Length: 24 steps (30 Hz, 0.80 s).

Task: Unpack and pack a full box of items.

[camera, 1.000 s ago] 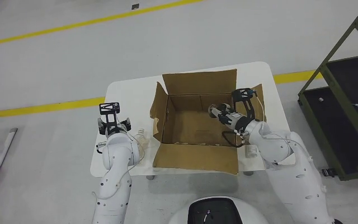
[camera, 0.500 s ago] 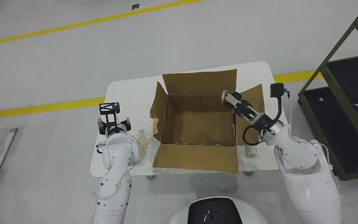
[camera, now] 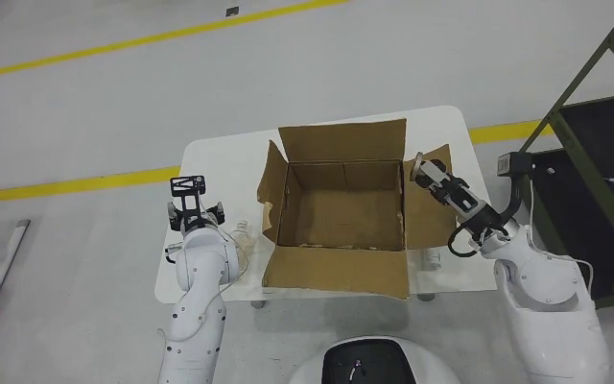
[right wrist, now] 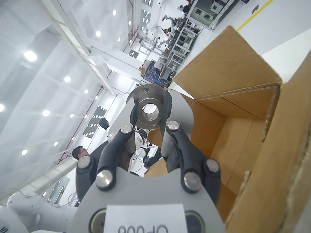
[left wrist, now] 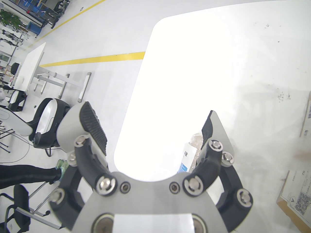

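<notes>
An open cardboard box [camera: 336, 206] stands on the white table [camera: 221, 154]; its inside [right wrist: 233, 132] looks bare. My right gripper [camera: 423, 165] hangs above the box's right flap, shut on a metal flanged ring [right wrist: 148, 109] with a round bore. My left gripper [camera: 189, 184] stays over the table's left part, apart from the box, and its jaws are open [left wrist: 148, 120] with nothing between them. A plastic-wrapped packet [left wrist: 192, 151] lies on the table just under the left gripper's finger [left wrist: 210, 127].
A green metal rack [camera: 576, 144] stands to the right of the table. A small item [camera: 432, 259] lies on the table by the box's right front corner. The box's labelled flap [left wrist: 295, 195] shows beside the left gripper. Yellow lines cross the floor.
The right arm has carried the metal ring up out of the box and rightwards, from over the box's inside to above its right flap. The left arm has kept still.
</notes>
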Each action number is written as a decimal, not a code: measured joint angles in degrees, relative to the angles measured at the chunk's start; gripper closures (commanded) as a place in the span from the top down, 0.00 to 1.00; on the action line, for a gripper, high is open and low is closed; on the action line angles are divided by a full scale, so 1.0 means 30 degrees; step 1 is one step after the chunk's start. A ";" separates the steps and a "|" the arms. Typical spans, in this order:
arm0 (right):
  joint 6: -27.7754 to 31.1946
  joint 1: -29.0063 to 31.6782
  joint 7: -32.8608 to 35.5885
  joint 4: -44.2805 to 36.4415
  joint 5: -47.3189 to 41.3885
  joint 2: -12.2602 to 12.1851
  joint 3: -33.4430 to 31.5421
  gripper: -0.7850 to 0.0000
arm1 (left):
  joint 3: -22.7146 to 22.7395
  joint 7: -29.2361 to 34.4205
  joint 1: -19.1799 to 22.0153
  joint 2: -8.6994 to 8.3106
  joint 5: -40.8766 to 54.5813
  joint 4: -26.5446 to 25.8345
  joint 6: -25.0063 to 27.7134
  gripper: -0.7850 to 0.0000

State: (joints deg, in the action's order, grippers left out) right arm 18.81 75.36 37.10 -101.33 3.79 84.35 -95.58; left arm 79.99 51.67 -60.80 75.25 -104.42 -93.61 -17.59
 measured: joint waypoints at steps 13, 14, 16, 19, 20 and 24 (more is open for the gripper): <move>0.0459 0.1236 -0.2392 -0.2018 0.1254 -0.0549 -0.3279 0.00 | 0.0000 0.0000 0.0000 0.0000 0.0000 0.0000 0.0000 1.00; 0.0376 0.1389 -0.2467 -0.2172 0.1765 -0.0618 -0.3689 0.00 | 0.0000 0.0000 0.0000 0.0000 0.0000 0.0000 0.0000 1.00; -0.0037 0.1779 -0.2589 -0.2518 0.2976 -0.0762 -0.4494 0.00 | 0.0000 0.0000 0.0000 0.0000 0.0000 0.0000 0.0000 1.00; -0.0717 0.2370 -0.2849 -0.2795 0.4541 -0.0926 -0.5328 0.00 | 0.0000 0.0000 0.0000 0.0000 0.0000 0.0000 0.0000 1.00; -0.0948 0.2557 -0.2915 -0.2831 0.5065 -0.0972 -0.5517 0.00 | 0.0000 0.0000 0.0000 0.0000 0.0000 0.0000 0.0000 1.00; -0.1946 0.3453 -0.3064 -0.3048 0.8394 -0.1169 -0.5901 0.00 | 0.0000 0.0000 0.0000 0.0000 0.0000 0.0000 0.0000 1.00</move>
State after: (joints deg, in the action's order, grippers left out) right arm 12.97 85.72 27.90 -110.48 28.97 80.84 -113.28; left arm 79.99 51.67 -60.80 75.25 -104.42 -93.61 -17.59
